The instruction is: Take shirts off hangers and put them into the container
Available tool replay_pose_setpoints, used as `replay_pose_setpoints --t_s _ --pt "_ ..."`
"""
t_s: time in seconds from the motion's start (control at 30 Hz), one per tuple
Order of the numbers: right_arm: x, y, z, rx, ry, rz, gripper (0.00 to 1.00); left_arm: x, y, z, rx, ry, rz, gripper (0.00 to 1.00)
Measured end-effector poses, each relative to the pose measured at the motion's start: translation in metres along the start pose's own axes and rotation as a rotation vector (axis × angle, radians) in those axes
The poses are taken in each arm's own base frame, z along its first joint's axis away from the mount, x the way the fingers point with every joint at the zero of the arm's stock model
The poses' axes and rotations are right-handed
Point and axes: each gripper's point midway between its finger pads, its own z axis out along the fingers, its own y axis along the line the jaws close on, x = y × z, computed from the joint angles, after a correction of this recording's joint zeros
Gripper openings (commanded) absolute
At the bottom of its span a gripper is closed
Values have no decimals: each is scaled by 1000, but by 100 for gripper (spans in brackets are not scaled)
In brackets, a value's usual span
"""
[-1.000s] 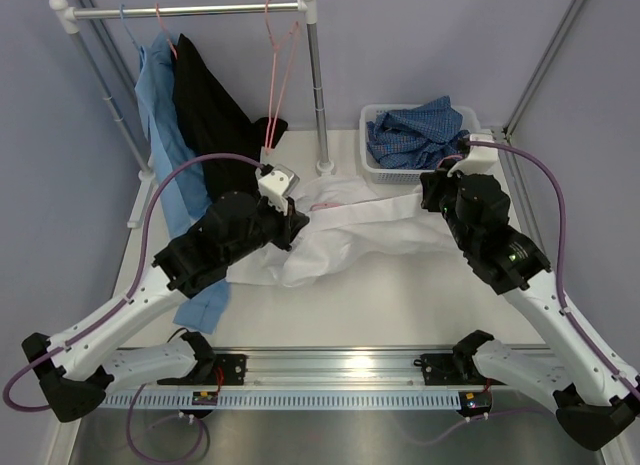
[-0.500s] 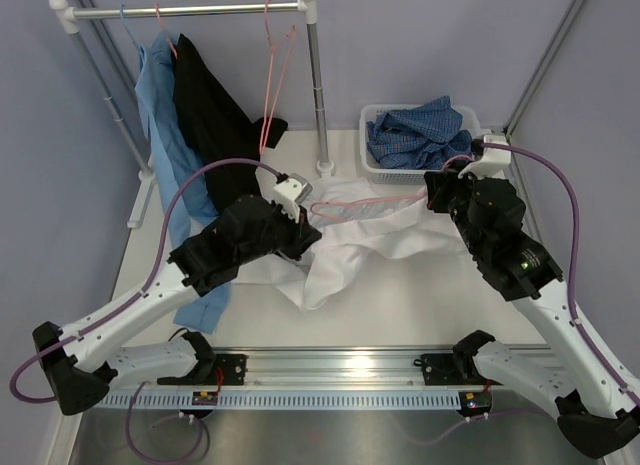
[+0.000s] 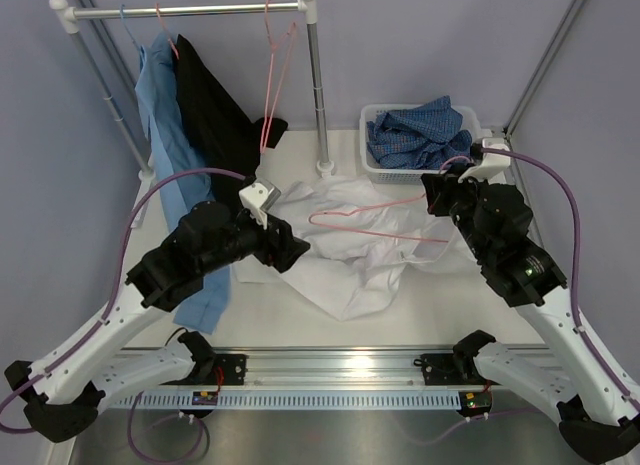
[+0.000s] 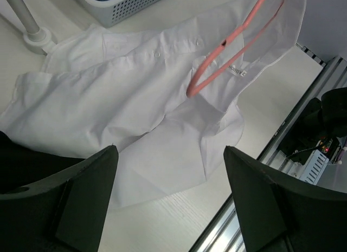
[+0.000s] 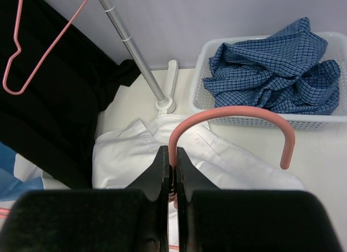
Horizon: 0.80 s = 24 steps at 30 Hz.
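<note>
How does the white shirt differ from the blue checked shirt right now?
The white shirt lies spread on the table, outside the container; the blue checked shirt sits crumpled inside it. A pink hanger, gripped by the right gripper, is held up in the air, one end still in the white shirt; the checked one has none. Both are off the rack.

The left arm point(image 3: 195, 253) hides part of the light blue shirt point(image 3: 160, 100).
</note>
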Motion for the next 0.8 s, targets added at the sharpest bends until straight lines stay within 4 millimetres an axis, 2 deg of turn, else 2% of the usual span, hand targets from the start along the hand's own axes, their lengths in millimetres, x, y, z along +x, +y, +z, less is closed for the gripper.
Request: replay_pose_setpoints --t_s 0.1,0.2,0.37,0.57,0.8 --pt "5 8 2 -49 10 -15 0 -11 -4 -5 15 3 36 85" --pt "13 16 6 -99 31 -35 0 -30 -13 -1 62 -3 72 84" --pt "24 29 9 -183 56 -66 0 -44 -24 19 127 34 117 79" --pt "22 38 12 -231 45 -83 0 -39 -34 44 204 108 115 68" --pt "25 42 20 -244 50 -92 0 -16 -43 62 280 205 81 52"
